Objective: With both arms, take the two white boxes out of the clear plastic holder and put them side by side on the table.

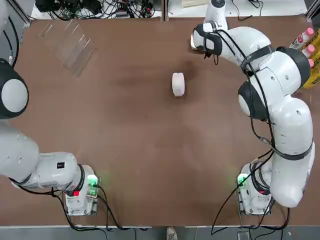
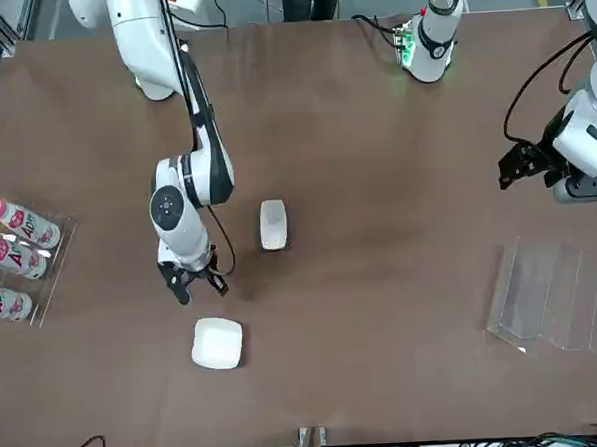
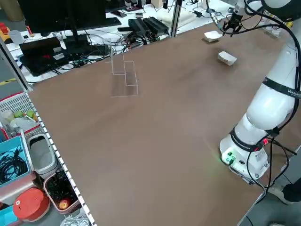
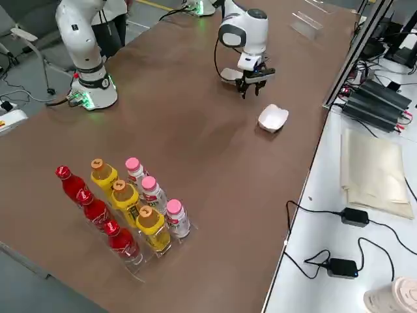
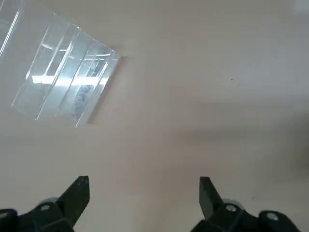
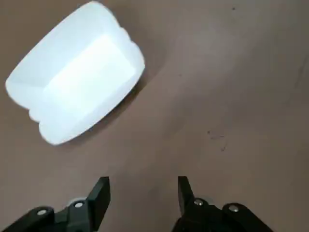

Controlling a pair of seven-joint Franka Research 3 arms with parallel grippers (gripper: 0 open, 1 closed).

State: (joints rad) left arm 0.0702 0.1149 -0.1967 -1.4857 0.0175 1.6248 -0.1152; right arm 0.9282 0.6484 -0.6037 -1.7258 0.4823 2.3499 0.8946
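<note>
Robotics lab: two arms (image 1: 270, 100), monitor (image 3: 66, 14), tangled cables (image 1: 100, 7).

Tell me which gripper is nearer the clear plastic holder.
Left. The left gripper hovers open just beside the clear plastic holder, which is empty. The right gripper is far across the table, open beside a white box.

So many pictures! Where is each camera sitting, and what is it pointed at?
Top: overhead, looking down; both arms, one box, holder.
Front: across the table, facing the robot; right gripper open between two boxes, left gripper open by the holder.
Left side: raised, looking diagonally; left arm's base.
Right side: raised, diagonal; bottles, right arm.
Left wrist: on the left arm; its fingers, empty holder.
Right wrist: on the right arm; its fingers, far box.
Front and right wrist share that far box.
</note>
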